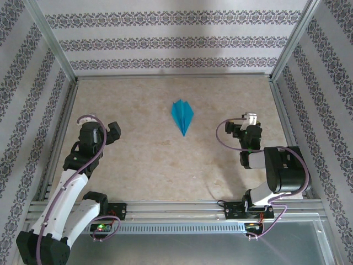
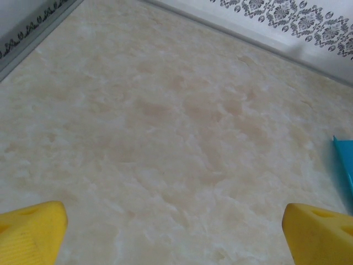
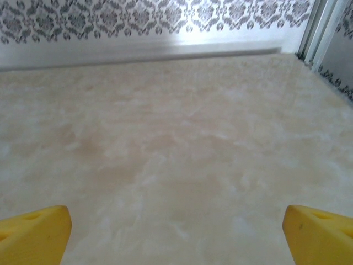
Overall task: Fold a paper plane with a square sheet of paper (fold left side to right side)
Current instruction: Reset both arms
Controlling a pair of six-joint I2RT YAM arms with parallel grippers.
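Paper plane, a small pointed dart of creased teal-blue paper, lies flat on the beige marbled surface, between your two arms and toward the far wall, its nose pointing back at the arm bases. Your left tool hangs well apart from it on the left, its yellow fingers spread wide with nothing between them. Your right tool sits well apart on the other side, jaws just as wide and equally empty above bare surface.
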